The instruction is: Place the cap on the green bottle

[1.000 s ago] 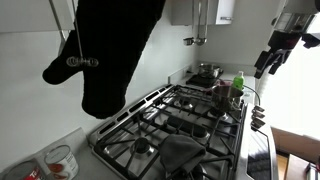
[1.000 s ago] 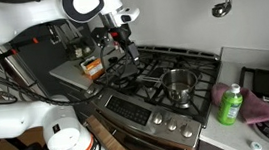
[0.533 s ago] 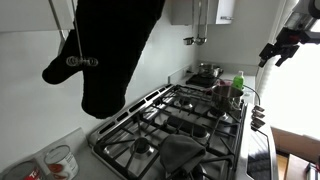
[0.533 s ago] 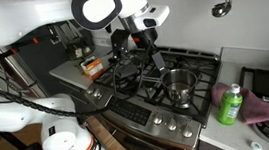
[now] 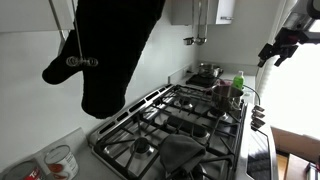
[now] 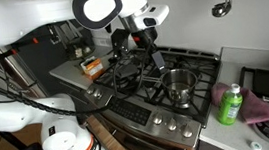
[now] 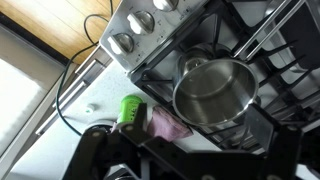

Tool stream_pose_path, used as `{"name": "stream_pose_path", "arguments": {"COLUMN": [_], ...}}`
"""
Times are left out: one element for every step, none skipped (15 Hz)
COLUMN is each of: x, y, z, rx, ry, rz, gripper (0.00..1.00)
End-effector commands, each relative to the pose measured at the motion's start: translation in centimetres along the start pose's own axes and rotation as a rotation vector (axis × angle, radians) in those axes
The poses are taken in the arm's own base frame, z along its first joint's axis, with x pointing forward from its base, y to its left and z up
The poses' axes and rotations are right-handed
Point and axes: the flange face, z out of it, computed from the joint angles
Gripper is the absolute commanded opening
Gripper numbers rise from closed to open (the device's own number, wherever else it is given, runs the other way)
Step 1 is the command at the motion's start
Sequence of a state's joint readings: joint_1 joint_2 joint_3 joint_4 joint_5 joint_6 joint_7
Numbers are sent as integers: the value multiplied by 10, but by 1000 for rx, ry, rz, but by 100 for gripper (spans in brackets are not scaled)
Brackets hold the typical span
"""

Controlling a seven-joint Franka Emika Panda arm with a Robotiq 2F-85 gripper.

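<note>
Bright green against the pale counter [image 6: 217, 133], the green bottle [image 6: 231, 103] stands upright right of the stove [image 6: 125, 78] beside a pink cloth [image 6: 259, 109], well apart from the gripper [image 6: 157, 62], which hangs over the burners just left of the steel pot [image 6: 179, 83]. The claw is not clenched on a cap but released. The approach seems in hand, and next it must travel right past the pot and centre above the bottle's neck.

Bright green bottle [image 6: 231, 105], pink cloth [image 6: 256, 109], silver pot [image 6: 179, 84]
</note>
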State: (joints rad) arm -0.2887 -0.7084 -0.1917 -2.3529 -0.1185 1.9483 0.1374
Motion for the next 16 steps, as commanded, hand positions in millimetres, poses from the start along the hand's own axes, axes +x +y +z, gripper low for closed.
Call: {"name": "stream_pose_path", "arguments": {"x": [23, 34, 42, 54, 62, 74, 82, 94, 101, 109, 89, 96, 102, 107, 109, 109], "y": [18, 33, 43, 59, 70, 86, 97, 113, 124, 131, 117, 126, 129, 130, 130, 129], "z": [18, 27, 35, 40, 47, 53, 58, 66, 73, 77, 65, 70, 75, 77, 78, 79], "rx": [-1, -21, -23, -24, -33, -44, -44, -58, -76, -82, -71, -82, -90, -94, -96, -97], "ry": [-27, -22, -21, -22, -9, 6, 12, 27, 32, 26, 33, 29, 23, 21, 21, 22], "rz": [88, 154, 196, 234, 277, 322, 362, 400, 448, 503, 413, 446, 462, 470, 476, 478], "gripper": [100, 100, 100, 100, 100, 100, 100, 100, 100, 100, 100, 100, 100, 100, 100, 100]}}
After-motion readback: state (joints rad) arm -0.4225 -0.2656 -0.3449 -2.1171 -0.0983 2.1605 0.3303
